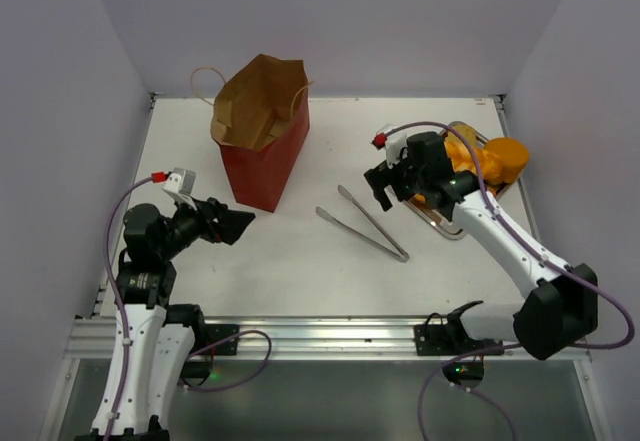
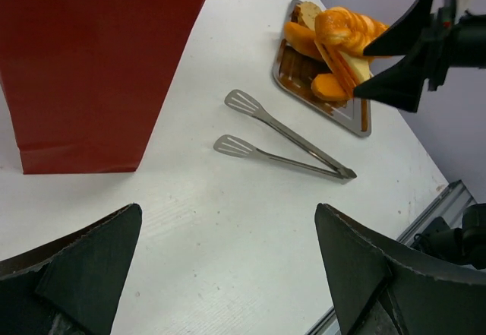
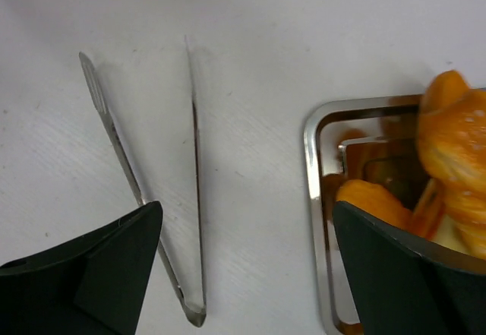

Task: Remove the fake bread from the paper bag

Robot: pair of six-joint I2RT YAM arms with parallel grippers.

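The paper bag (image 1: 265,156) stands upright at the back left of the table, red outside, its brown mouth open; no bread shows inside it. In the left wrist view the paper bag (image 2: 91,61) fills the upper left. Several orange fake bread pieces (image 1: 490,156) are piled on a silver tray (image 1: 440,226) at the right. My right gripper (image 1: 380,189) hangs open beside the tray's left rim (image 3: 313,198), holding nothing, with fake bread (image 3: 456,153) just to its right. My left gripper (image 1: 238,226) is open and holding nothing, high over the table near the bag's front corner.
Metal tongs (image 1: 365,223) lie on the table between the bag and the tray, below the right gripper (image 3: 247,207). In the left wrist view the tongs (image 2: 281,141) lie beyond my left gripper (image 2: 228,210). Walls enclose the table on three sides.
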